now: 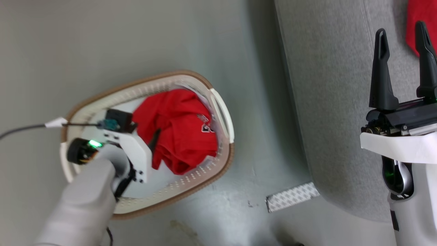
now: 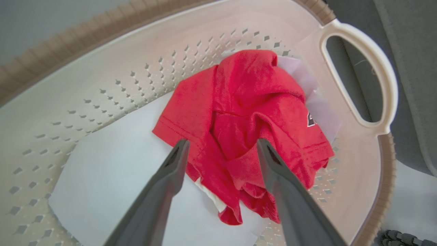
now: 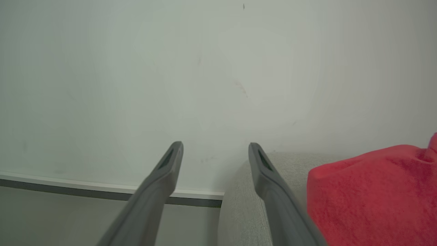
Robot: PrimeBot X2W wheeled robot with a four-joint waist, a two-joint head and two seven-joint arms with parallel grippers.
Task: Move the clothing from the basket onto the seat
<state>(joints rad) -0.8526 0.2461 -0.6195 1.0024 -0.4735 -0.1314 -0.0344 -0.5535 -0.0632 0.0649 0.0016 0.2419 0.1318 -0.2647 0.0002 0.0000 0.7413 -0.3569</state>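
A crumpled red garment (image 1: 181, 130) with white lettering lies in the white basket (image 1: 146, 87), toward its right end. My left gripper (image 2: 220, 147) reaches down into the basket, open, its fingers (image 2: 170, 171) spread either side of the garment's (image 2: 245, 119) near folds without closing on it. In the head view one dark finger (image 1: 154, 138) shows against the red cloth. My right gripper (image 1: 401, 37) stands open and empty above the grey seat (image 1: 327, 102). Another red garment (image 1: 418, 17) rests on the seat, beside the right gripper (image 3: 215, 150) as a red heap (image 3: 375, 191).
A pale flat white pad (image 2: 119, 164) lines the basket floor (image 1: 170, 184). The basket stands on a grey-green floor (image 1: 102, 41) left of the seat. A white patterned strip (image 1: 293, 197) lies on the floor by the seat's corner. A wall and baseboard (image 3: 102, 189) stand behind the seat.
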